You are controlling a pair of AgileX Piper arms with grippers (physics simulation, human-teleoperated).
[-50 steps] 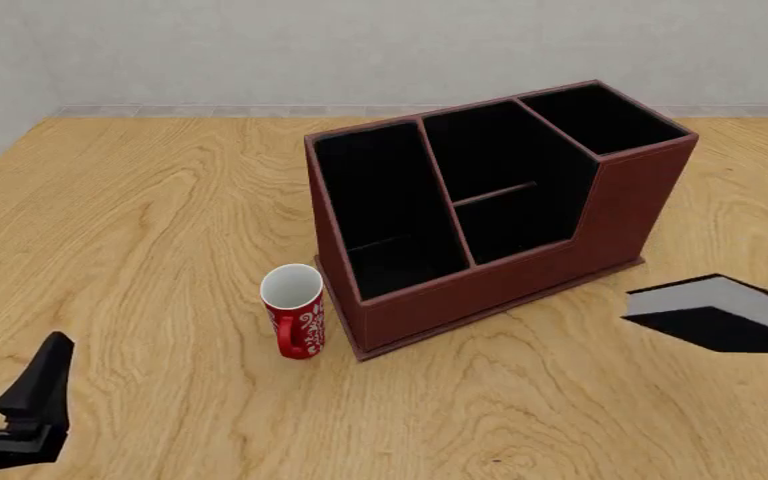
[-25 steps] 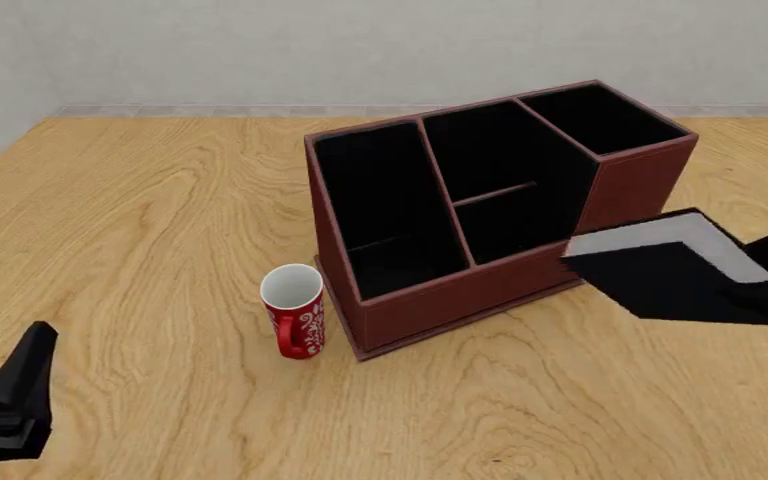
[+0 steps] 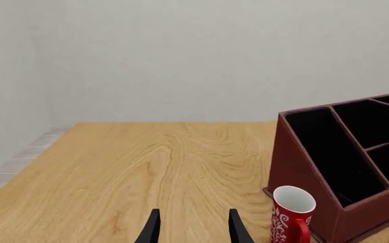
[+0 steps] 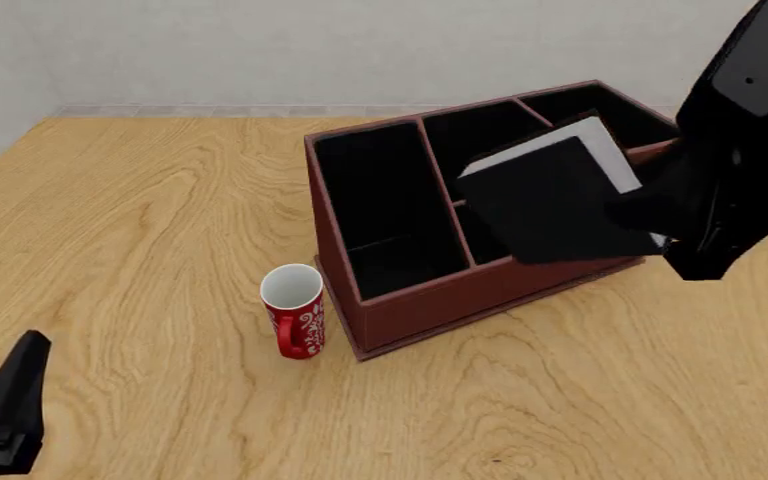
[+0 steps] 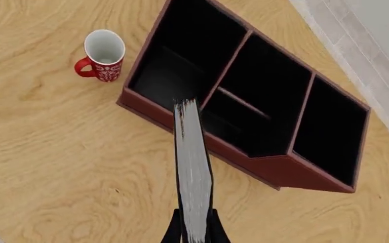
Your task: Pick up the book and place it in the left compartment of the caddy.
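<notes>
Front view: the right gripper (image 4: 651, 215) is pinching the book (image 4: 551, 205), a thin black hardcover with white page edges, tilted in the air above the caddy (image 4: 491, 290), a reddish-brown leather-look box with black lining and thin dividers. The left compartment (image 4: 384, 205), a long narrow slot, is lying open beside the book. A glossy red mug (image 4: 293, 312) is standing just beside the caddy's near corner on the wood-grain table (image 4: 131, 250). Left wrist view: the left gripper (image 3: 193, 230) is hanging with fingers spread over bare tabletop, well apart from the mug. Right wrist view: the book's page edge (image 5: 193, 177) is pointing toward the caddy's near wall.
</notes>
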